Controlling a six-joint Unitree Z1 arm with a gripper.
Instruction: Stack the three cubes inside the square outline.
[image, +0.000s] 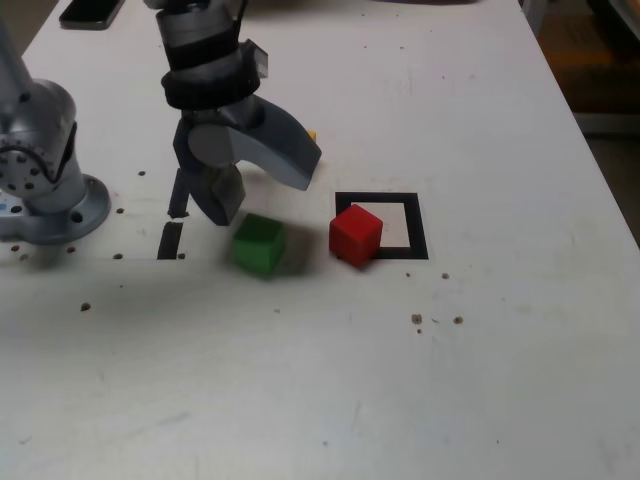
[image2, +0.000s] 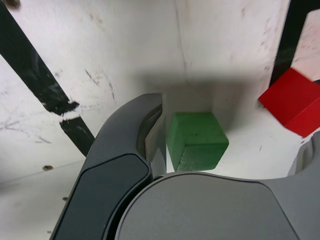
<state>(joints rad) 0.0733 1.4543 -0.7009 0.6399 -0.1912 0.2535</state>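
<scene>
Scuffed white tabletop (image: 520, 370) holds no stack so far: the matte red cube (image: 355, 236) overlaps the black tape square's edge (image: 419, 228), the small green cube (image: 259, 244) and half-hidden yellow block (image: 312, 135) lie outside, and the gripper (image: 262, 200) gapes empty.

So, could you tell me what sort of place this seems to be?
Probably a robotics lab workbench: a robot arm, a taped square outline and small colored cubes on a scuffed white tabletop.

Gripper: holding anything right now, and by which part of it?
Nothing is held: the gripper stands open, with the green cube on the table below its jaws.
</scene>
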